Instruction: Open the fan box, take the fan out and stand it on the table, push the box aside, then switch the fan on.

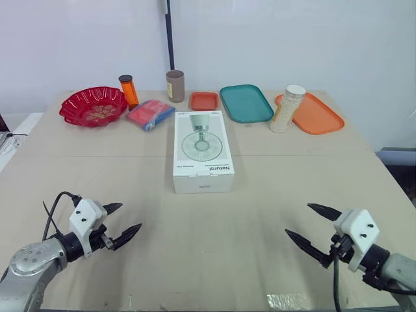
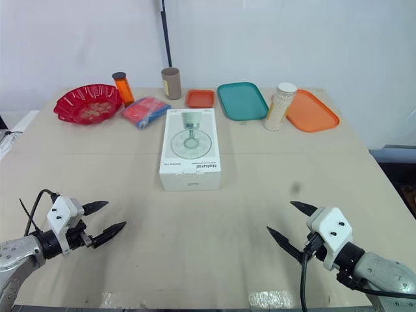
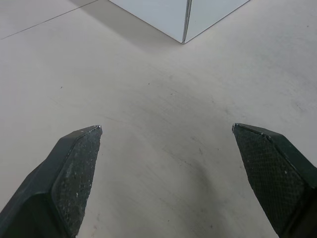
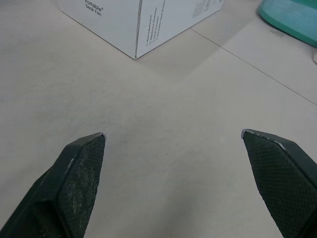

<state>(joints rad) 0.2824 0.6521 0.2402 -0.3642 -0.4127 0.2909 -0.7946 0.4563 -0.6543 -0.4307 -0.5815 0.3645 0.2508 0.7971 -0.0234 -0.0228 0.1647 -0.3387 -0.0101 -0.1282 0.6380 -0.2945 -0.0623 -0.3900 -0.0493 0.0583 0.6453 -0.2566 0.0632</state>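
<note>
The white fan box [image 1: 203, 151] lies flat and closed in the middle of the table, a picture of a fan on its lid. A corner of the box [image 3: 184, 17] appears in the left wrist view, and a printed corner [image 4: 143, 22] in the right wrist view. My left gripper [image 1: 123, 221] hovers open near the front left of the table, well short of the box. My right gripper [image 1: 313, 224] hovers open near the front right, also apart from the box. Neither holds anything.
Along the table's far edge stand a red bowl [image 1: 93, 106], an orange bottle [image 1: 129, 91], a red-blue packet [image 1: 151, 114], a brown cup [image 1: 175, 85], a small orange tray [image 1: 204, 101], a teal tray [image 1: 246, 103], a jar of white grains [image 1: 286, 108] and an orange tray [image 1: 314, 114].
</note>
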